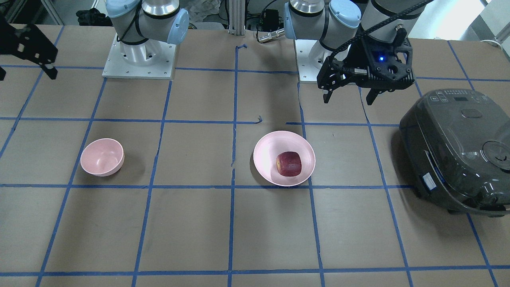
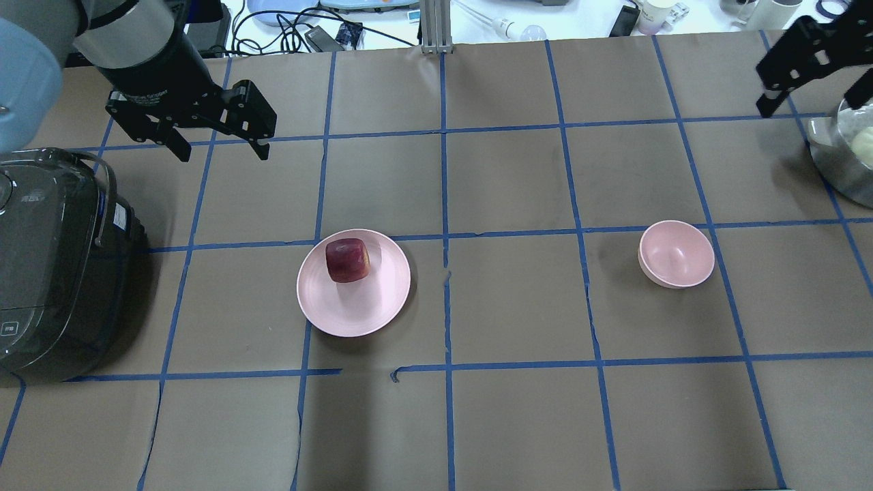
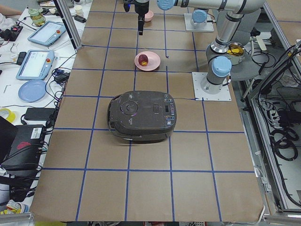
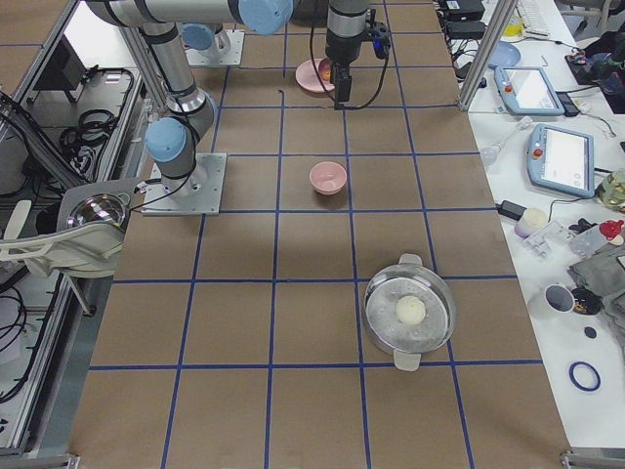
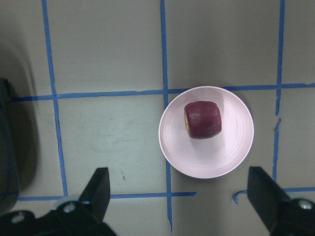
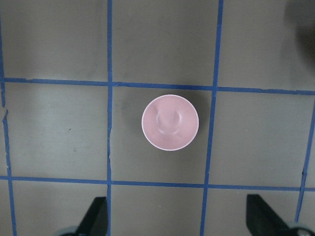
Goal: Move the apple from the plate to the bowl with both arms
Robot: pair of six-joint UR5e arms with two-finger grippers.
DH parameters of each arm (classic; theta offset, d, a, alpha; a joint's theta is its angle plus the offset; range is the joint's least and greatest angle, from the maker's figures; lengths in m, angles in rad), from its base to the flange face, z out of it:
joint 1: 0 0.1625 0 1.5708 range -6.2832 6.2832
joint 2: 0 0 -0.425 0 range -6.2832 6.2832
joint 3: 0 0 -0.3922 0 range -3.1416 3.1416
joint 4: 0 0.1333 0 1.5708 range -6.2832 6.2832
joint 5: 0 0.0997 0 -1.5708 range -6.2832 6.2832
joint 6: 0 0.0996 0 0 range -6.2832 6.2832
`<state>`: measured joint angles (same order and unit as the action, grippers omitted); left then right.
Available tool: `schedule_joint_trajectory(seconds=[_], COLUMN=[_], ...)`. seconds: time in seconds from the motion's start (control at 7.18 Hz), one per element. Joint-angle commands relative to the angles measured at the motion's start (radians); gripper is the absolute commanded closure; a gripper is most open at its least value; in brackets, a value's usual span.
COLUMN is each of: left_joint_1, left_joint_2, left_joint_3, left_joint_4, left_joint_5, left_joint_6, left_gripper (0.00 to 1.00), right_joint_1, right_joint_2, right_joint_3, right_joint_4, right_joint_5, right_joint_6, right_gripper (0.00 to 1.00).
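Observation:
The dark red apple (image 2: 347,260) lies on the pale pink plate (image 2: 354,307), off-centre; both also show in the front view, the apple (image 1: 289,163) on the plate (image 1: 267,155), and in the left wrist view, the apple (image 5: 203,119) on the plate (image 5: 206,157). My left gripper (image 2: 223,151) hangs open and empty high above the table, between the plate and the cooker. The small pink bowl (image 2: 676,254) stands empty on the right half and shows in the right wrist view (image 6: 170,122). My right gripper (image 2: 808,102) is open and empty, high above the bowl's side.
A dark grey rice cooker (image 2: 54,273) stands at the table's end on my left, close to the left arm. A steel pot (image 2: 846,157) holding a white ball stands at the end on my right. Blue tape lines grid the brown table (image 2: 511,191).

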<state>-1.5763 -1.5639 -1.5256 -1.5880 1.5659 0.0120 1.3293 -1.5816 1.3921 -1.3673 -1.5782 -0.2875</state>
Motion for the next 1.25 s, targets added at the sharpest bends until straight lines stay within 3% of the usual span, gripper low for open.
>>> schedule_joint_trajectory(seconds=[0.0,1.11], left_joint_1=[-0.002,0.001], left_joint_2=[-0.017,-0.024], left_joint_3=[0.046,0.045], left_joint_4=[-0.013,-0.021], left_joint_5=[-0.042,-0.027], left_joint_6=[-0.001,0.017], left_gripper=[0.00,0.00], right_joint_1=[0.182,0.196], right_joint_2=[0.035,0.048], right_joint_3=[0.013,0.019], right_joint_4=[-0.121,-0.136], right_joint_5=[-0.011,-0.008], right_joint_6=[0.194,0.197], right_gripper=[0.00,0.00])
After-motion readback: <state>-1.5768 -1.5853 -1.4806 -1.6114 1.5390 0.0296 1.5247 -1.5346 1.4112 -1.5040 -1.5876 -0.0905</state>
